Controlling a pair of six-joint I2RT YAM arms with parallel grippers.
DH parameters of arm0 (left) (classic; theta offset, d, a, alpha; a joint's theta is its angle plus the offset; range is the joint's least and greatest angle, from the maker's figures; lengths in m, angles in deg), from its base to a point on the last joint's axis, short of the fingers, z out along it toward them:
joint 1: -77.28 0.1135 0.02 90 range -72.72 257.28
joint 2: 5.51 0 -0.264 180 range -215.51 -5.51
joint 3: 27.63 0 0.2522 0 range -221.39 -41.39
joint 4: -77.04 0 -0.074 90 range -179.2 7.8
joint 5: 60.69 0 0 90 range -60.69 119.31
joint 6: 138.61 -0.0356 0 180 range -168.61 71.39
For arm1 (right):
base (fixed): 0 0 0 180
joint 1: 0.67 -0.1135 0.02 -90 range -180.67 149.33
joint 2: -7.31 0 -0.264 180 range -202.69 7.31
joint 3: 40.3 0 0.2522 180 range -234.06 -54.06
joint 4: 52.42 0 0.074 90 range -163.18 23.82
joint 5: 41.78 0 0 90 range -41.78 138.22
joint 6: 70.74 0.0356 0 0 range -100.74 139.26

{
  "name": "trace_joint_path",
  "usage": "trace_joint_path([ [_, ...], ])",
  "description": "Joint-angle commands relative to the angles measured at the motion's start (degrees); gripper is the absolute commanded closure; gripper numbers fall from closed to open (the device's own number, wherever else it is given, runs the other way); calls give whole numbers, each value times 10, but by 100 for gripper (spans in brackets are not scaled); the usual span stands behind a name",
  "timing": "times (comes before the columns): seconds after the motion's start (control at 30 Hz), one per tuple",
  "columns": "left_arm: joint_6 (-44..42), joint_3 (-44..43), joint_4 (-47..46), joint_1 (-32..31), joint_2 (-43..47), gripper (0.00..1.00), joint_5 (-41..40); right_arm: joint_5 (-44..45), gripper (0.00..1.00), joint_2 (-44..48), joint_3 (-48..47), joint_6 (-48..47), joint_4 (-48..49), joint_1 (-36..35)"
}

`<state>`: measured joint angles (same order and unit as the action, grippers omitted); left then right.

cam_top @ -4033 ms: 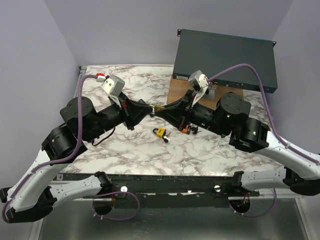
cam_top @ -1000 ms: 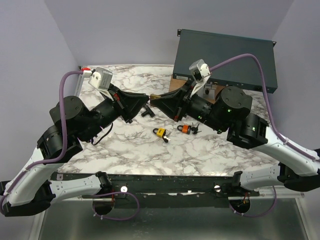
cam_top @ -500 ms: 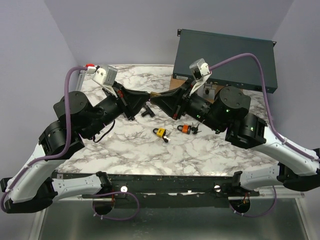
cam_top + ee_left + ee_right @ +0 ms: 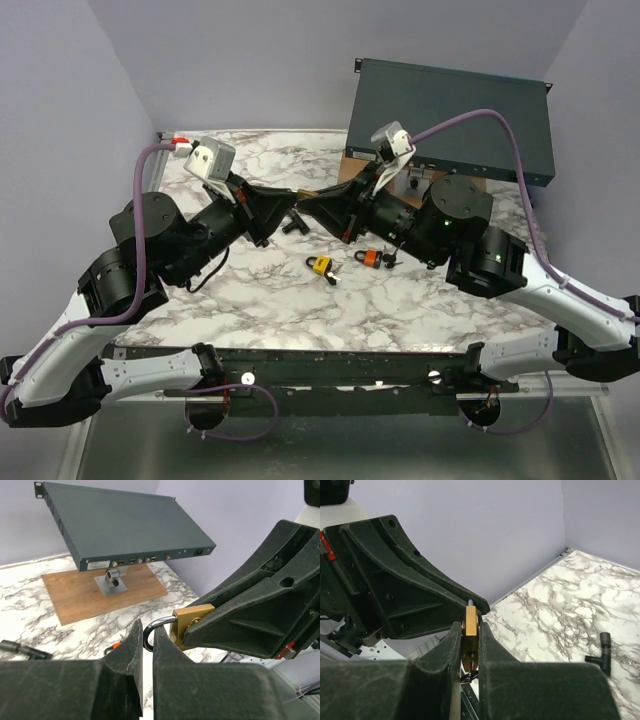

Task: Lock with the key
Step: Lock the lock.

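A brass padlock (image 4: 305, 192) hangs in the air between my two grippers, above the back middle of the marble table (image 4: 280, 300). My right gripper (image 4: 469, 625) is shut on the brass body (image 4: 470, 626), keyhole end toward its camera. A dark ring hangs below the keyhole; I cannot make out a key there. My left gripper (image 4: 147, 630) is shut on the steel shackle (image 4: 156, 624), whose loop passes between the fingertips, with the padlock body (image 4: 192, 622) just beyond. In the top view the left gripper (image 4: 296, 191) and right gripper (image 4: 309, 199) meet tip to tip.
Below the grippers lie a small yellow padlock (image 4: 320, 265), an orange-bodied one (image 4: 370, 257) with dark keys beside it, and a black T-shaped piece (image 4: 292, 221). A dark rack unit (image 4: 450, 118) stands on a wooden board (image 4: 100, 592) at the back right.
Both arms have shifted a little, carrying the padlock slightly up. Both grips on it are unchanged.
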<state>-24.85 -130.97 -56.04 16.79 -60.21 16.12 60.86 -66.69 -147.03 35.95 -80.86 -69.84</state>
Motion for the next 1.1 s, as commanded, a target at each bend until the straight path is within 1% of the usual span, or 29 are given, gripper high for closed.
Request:
trace_joint_path([
  [0.0,55,52,-109,-87,6,100,259,7,99,-125,55,-3,-47,1],
  [0.03,51,58,-105,-87,16,100,239,5,96,-117,55,-3,-47,1],
  [0.1,41,67,-100,-87,33,100,208,3,87,-99,60,-4,-41,2],
  [0.17,31,78,-99,-87,54,100,177,1,82,-79,71,-7,-29,2],
  [0.3,15,95,-94,-86,84,100,112,-1,70,-50,86,-8,-13,2],
  [0.37,10,105,-100,-85,97,100,103,-5,61,-36,99,-7,1,2],
  [0.43,5,111,-105,-85,106,100,102,-9,56,-23,113,-5,13,1],
  [0.5,1,112,-104,-86,109,100,102,-12,48,-11,123,-2,27,1],
  [0.6,-4,115,-103,-86,116,100,106,-24,33,16,142,1,50,1],
  [0.67,-9,120,-105,-86,125,100,111,-37,26,37,156,-4,63,1],
  [0.73,-13,123,-106,-86,133,100,117,-58,22,62,172,-11,78,2],
  [0.87,-20,124,-108,-85,146,100,132,-130,18,115,206,-25,113,1],
  [0.9,-21,123,-107,-84,148,100,148,-152,17,125,214,-26,121,1],
  [1.07,-22,116,-102,-85,158,100,172,-225,11,168,220,-36,119,1],
])
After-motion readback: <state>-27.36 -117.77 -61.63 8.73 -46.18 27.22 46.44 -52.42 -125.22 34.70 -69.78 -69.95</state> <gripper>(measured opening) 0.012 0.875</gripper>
